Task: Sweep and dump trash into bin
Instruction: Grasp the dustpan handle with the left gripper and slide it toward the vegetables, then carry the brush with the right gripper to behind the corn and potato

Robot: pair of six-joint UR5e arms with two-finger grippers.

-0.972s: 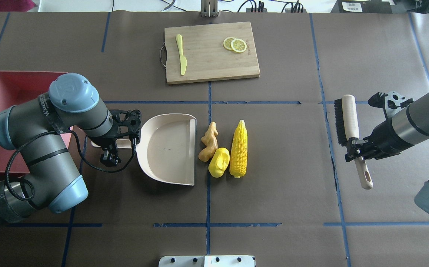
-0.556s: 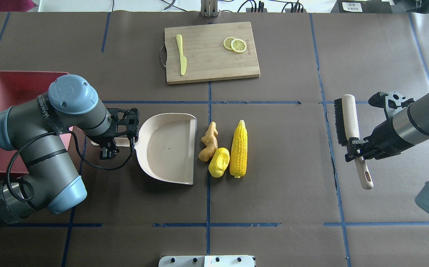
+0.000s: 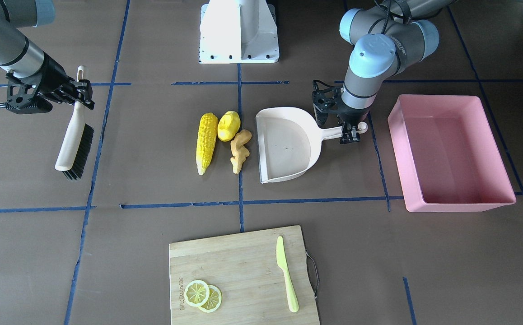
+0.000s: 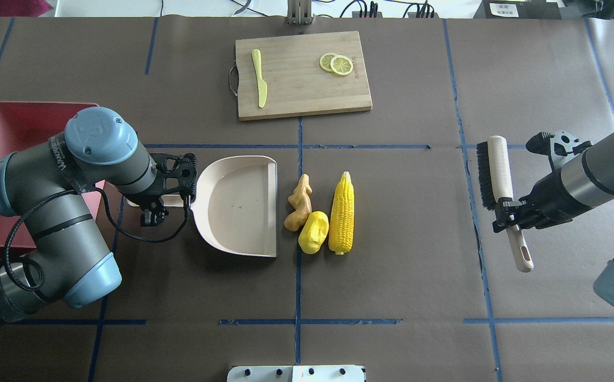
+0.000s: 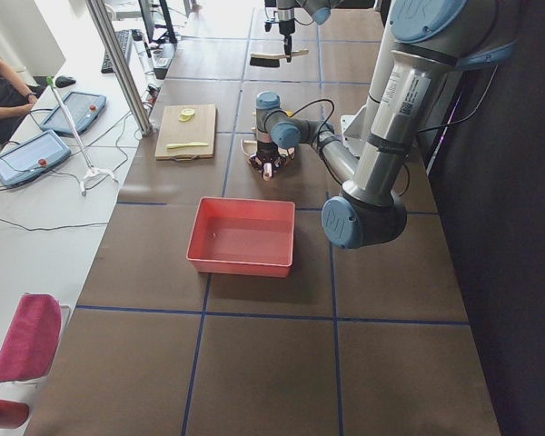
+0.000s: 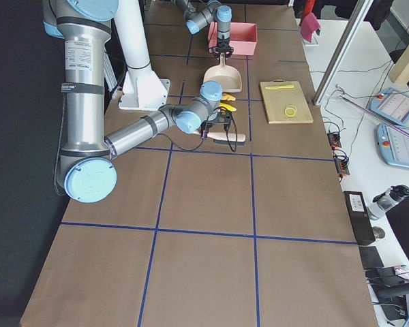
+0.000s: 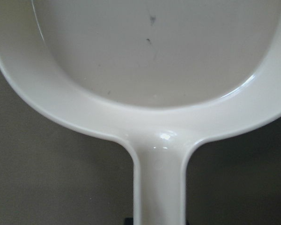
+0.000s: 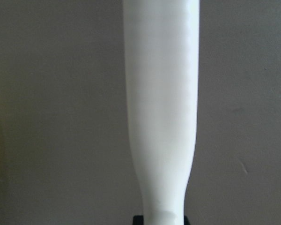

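**Desk:** What are your two hands doing here?

**Me:** My left gripper (image 3: pixel 350 134) is clamped on the handle of the cream plastic dustpan (image 4: pixel 238 207), left of centre in the overhead frame. My wrist camera looks straight up that handle into the pan. My right gripper (image 4: pixel 508 215) is closed around the handle of the cream-handled brush with dark bristles (image 4: pixel 499 170). That is at the right side of the same frame, and the bristles face frame centre.

**Desk:** And the trash?

**Me:** It lies dead centre on the brown paper-covered table (image 4: pixel 418 265), just right of the pan's straight open edge. The knobbly tan ginger root (image 4: pixel 299 204) is nearest the lip, close to it but apart. The rounded yellow potato-like lump (image 4: pixel 313 231) sits against the root's lower end. The yellow corn cob (image 4: pixel 342 212) lies lengthwise on the far right, right against the lump. The brush is well apart from all three.

**Desk:** The bin?

**Me:** The large pink rectangular plastic tub (image 3: pixel 458 204) stands at the overhead frame's left edge, beyond the pan's handle and partly behind my left arm.

**Desk:** Anything else in the frame?

**Me:** At top centre, a bamboo cutting board (image 4: pixel 301 93) carries a pale green plastic knife (image 4: pixel 259 79) and two overlapping round lemon slices (image 4: pixel 337 64).
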